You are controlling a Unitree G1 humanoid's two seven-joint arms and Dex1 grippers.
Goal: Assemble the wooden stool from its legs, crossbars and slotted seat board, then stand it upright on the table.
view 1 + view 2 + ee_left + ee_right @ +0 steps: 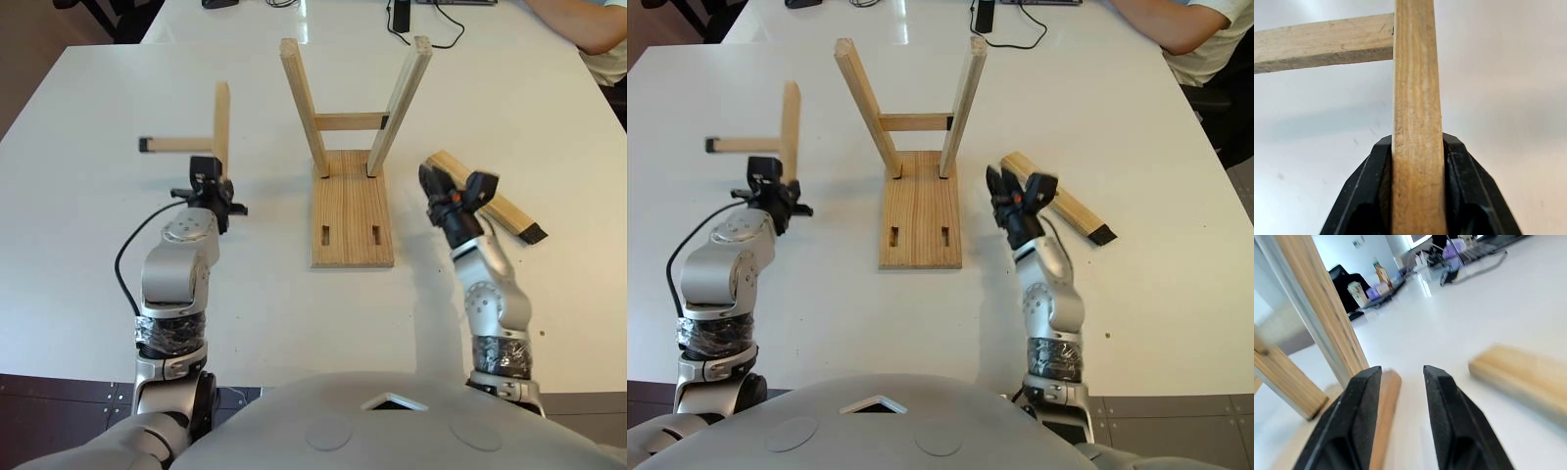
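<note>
Strong, even light falls from overhead on the white table. Its glossy top throws back a pale glare at the far edge, beyond the upright legs. Shadows are short and soft. A thin one runs along the near edge of the seat board, and a faint one lies beside the loose piece of wood on the right. From the left wrist, the grain of the held leg is crisp, with a broad grey shadow band on the table behind it. From the right wrist, the black fingers are sharp, the wood beside them is soft, and the far room washes out pale.
</note>
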